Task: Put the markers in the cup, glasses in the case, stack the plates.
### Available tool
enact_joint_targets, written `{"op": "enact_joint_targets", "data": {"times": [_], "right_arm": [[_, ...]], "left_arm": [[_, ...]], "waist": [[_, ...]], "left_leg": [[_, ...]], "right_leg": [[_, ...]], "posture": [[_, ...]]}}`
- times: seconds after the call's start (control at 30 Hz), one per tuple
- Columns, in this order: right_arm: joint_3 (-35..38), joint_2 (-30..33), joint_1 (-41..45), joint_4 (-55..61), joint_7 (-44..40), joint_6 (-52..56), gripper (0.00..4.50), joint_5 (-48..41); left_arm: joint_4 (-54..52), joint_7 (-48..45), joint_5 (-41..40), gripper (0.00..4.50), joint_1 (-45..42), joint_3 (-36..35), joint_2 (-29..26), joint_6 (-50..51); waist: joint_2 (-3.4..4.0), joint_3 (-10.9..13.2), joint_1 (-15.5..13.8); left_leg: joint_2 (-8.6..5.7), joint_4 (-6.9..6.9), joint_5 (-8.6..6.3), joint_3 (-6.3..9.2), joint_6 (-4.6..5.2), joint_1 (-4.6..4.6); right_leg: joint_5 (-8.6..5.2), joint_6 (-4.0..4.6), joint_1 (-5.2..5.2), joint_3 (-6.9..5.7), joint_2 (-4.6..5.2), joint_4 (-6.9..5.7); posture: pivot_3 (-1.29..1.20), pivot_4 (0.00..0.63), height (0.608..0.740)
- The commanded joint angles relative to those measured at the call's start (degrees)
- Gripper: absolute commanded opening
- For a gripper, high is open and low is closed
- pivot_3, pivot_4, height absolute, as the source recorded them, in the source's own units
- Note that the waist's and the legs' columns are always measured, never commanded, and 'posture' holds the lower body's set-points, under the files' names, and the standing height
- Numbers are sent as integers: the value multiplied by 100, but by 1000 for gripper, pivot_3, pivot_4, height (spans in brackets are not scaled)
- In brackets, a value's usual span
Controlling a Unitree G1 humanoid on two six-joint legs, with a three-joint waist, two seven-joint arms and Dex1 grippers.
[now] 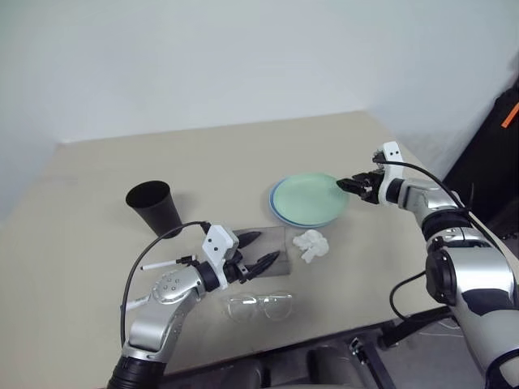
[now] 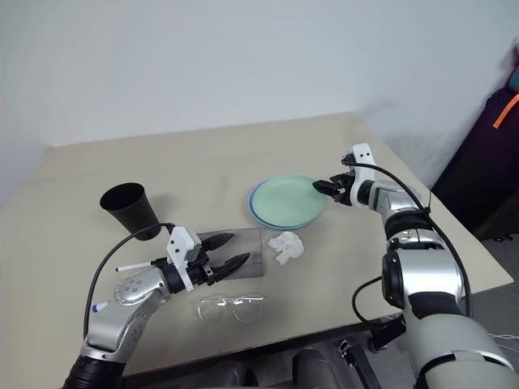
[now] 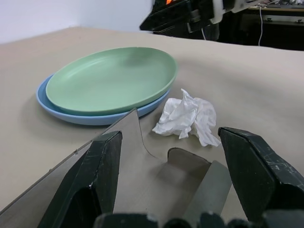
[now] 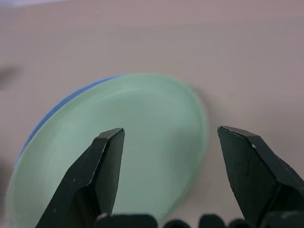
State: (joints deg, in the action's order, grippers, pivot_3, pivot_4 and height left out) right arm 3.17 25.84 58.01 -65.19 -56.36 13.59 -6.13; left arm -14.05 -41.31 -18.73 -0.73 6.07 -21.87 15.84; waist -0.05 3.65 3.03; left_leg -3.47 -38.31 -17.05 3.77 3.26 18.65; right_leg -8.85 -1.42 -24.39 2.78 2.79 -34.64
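Plates point(image 1: 310, 198): I count two, mint stacked on blue, smooth plastic. One tapered black cup point(image 1: 154, 207), one crumpled tissue point(image 1: 311, 244). Both claws, left point(image 1: 261, 250) and right point(image 1: 344, 184), gape empty.

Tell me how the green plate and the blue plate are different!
The green plate lies on top; the blue plate lies underneath it. The green plate shows its whole face, while the blue plate shows as a rim peeking out on the side toward the cup. Both are round, shallow and stacked flat on the table.
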Motion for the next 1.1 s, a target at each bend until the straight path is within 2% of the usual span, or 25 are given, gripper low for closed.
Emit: {"op": "enact_joint_targets", "data": {"times": [0.03,0.23,0.43,1.03,1.1], "right_arm": [[-389,243,-467,1026,-1161,-214,3433,65],[-800,450,-1418,2742,-2062,110,3433,-106],[-1086,372,-1923,3716,-2112,482,3433,-152],[-1766,123,-2073,3506,-1533,258,3433,254],[-1795,135,-2083,3484,-1522,221,3077,264]], "left_arm": [[-104,-30,-18,3430,-107,-68,-75,-56],[-39,-62,-46,3430,-168,-106,-139,-48],[12,-85,-40,3430,-212,-126,-156,-54],[16,-27,-10,3430,-206,-98,-121,-93],[29,-27,-3,3430,-220,-95,-119,-99]], "waist": [[0,0,0],[2,0,1],[2,1,-6],[1,1,-42],[1,1,-42]], "left_leg": [[0,-1,-1,0,0,0],[6,-5,0,-8,-1,-6],[15,-33,-1,-8,-5,-3],[16,-44,-4,-8,-10,0],[16,-44,-4,-8,-10,-1]], "right_leg": [[0,-1,0,0,0,-1],[0,-1,-1,-1,1,-7],[-1,-2,5,-23,2,-8],[-1,-2,6,-30,5,-7],[-1,-2,6,-31,5,-8]], "posture": [[0,0,740],[0,0,740],[0,0,740],[0,0,740],[0,0,740]]}}
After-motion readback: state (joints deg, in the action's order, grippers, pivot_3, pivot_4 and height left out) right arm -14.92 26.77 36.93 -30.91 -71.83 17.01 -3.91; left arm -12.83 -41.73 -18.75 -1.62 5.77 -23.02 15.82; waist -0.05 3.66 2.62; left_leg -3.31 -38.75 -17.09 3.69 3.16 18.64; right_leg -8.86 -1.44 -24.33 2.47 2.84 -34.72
